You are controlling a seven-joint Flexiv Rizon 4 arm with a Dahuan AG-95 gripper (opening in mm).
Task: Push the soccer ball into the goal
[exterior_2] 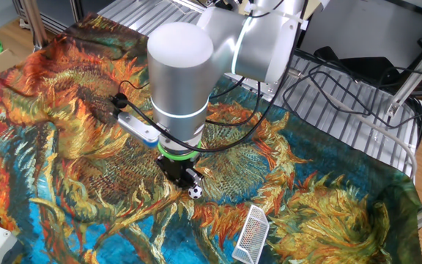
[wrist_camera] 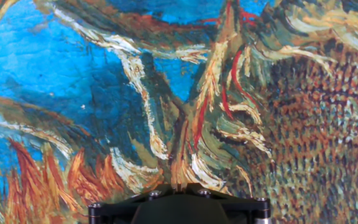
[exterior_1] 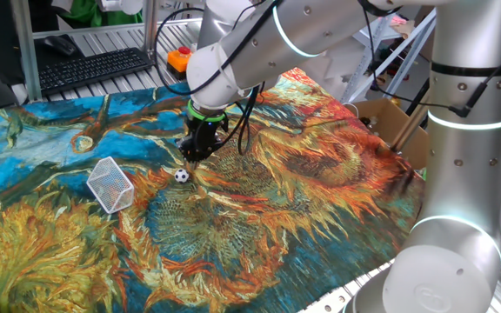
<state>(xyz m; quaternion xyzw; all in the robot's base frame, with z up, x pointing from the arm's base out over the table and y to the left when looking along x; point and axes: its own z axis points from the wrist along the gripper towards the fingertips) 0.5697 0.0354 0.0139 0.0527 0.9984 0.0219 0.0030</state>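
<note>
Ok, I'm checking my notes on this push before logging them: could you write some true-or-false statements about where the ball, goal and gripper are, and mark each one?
1. The tiny white soccer ball with black patches lies inside the small white wire-mesh goal cage. False: it lies on the painted sunflower tablecloth, apart from the goal.
2. The gripper hangs close beside the ball. True.
3. The goal stands on the cloth. True.
4. The ball shows in the hand view. False: only cloth and the hand's black base show there.
5. A black keyboard lies on the cloth beside the goal. False: it sits beyond the cloth's far edge.
</note>
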